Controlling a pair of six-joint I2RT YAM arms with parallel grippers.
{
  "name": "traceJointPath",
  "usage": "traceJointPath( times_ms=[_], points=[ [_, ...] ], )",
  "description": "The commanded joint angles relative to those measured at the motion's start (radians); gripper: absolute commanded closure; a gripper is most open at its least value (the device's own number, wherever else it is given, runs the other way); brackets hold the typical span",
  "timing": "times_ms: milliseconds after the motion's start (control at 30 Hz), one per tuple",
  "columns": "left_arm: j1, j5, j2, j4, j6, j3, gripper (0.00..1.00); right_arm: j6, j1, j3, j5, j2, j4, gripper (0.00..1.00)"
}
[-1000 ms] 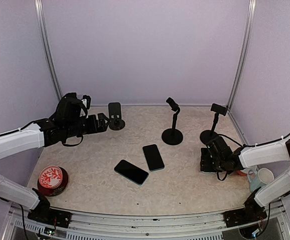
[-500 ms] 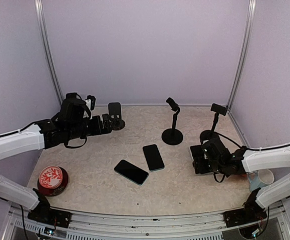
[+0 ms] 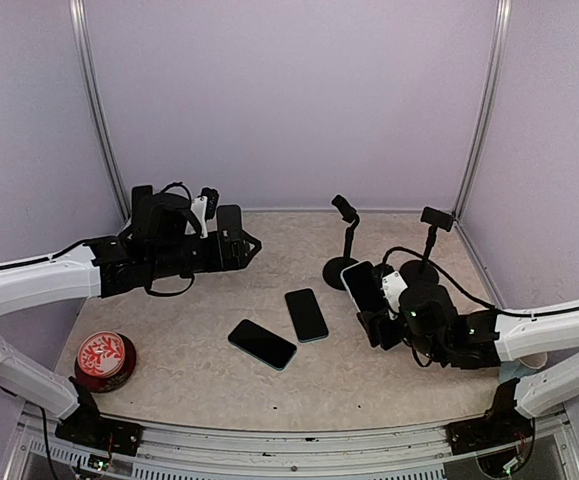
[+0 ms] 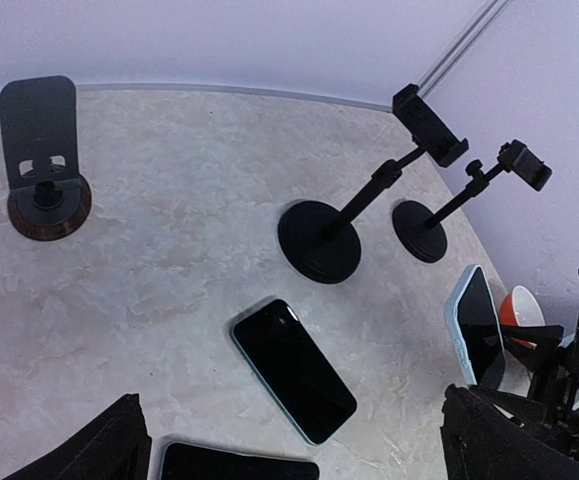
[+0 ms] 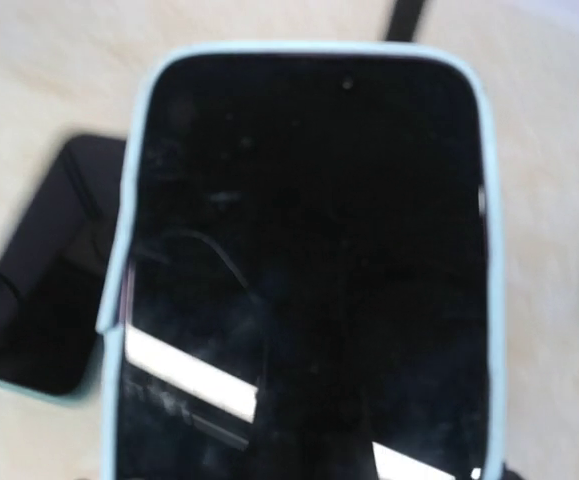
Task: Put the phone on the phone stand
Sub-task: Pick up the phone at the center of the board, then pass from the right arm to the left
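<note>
My right gripper is shut on a black phone in a light blue case and holds it upright above the table, just in front of the tall black stand. This phone fills the right wrist view and hides the fingers there. It also shows in the left wrist view. A second tall stand is to the right. A flat-backed stand is at the back left, and my left gripper is open and empty next to it.
Two more phones lie flat mid-table, one nearer the stands and one nearer me; both show in the left wrist view. A red round tin sits front left. A mug is at the far right.
My right gripper has lifted the blue-cased phone off the table and carried it left towards the tall stand. My left gripper has moved right, beside the flat-backed stand.
</note>
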Motion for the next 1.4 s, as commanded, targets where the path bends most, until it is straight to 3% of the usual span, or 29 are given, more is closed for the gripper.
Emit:
traceJointPath(
  times_ms=[0, 533, 933, 1067, 1367],
  points=[
    [-0.032, 0.079, 0.030, 0.081, -0.028, 0.017, 0.01, -0.122, 0.048, -0.024, 0.044, -0.069, 0.211, 0.29],
    [-0.157, 0.282, 0.140, 0.313, -0.036, 0.045, 0.08, -0.317, 0.205, 0.034, 0.036, -0.041, 0.384, 0.29],
    [-0.169, 0.417, 0.184, 0.409, -0.051, 0.037, 0.24, -0.382, 0.270, 0.051, 0.039, -0.008, 0.452, 0.29],
    [-0.173, 0.436, 0.197, 0.427, -0.057, 0.037, 0.35, -0.392, 0.277, 0.057, 0.048, 0.008, 0.449, 0.29],
    [-0.177, 0.455, 0.229, 0.433, -0.068, 0.051, 0.71, -0.401, 0.285, 0.064, 0.066, 0.024, 0.456, 0.28]
  ],
)
